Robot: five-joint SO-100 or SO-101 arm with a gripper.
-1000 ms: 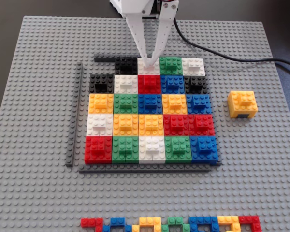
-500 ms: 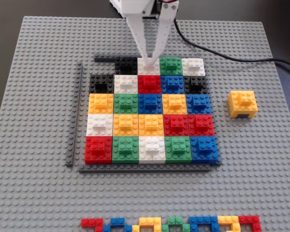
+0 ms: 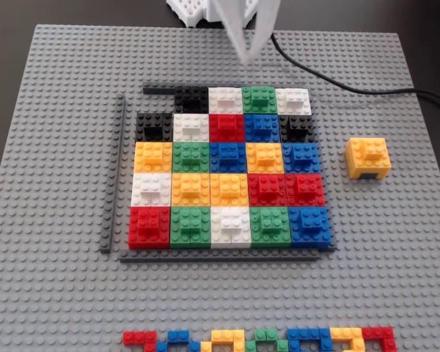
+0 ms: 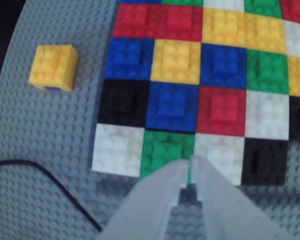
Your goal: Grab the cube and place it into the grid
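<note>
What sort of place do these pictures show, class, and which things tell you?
Probably a hobby tabletop robot setup: a grey studded Lego baseplate, a multicoloured grid of Lego blocks, and a white two-finger gripper with a black cable.

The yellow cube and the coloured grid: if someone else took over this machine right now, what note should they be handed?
Hand: shut, holding nothing, raised above the far edge of the grid in the fixed view.
Cube: standing alone on the baseplate, to the right of the grid and clear of it.
Grid: every space is filled except the corner cell at the top left in the fixed view.
Done: nothing yet; the cube is not grasped.
Left: open the hand, move over to the cube, grip it, carry it across, probably to that open corner, and press it in.
</note>
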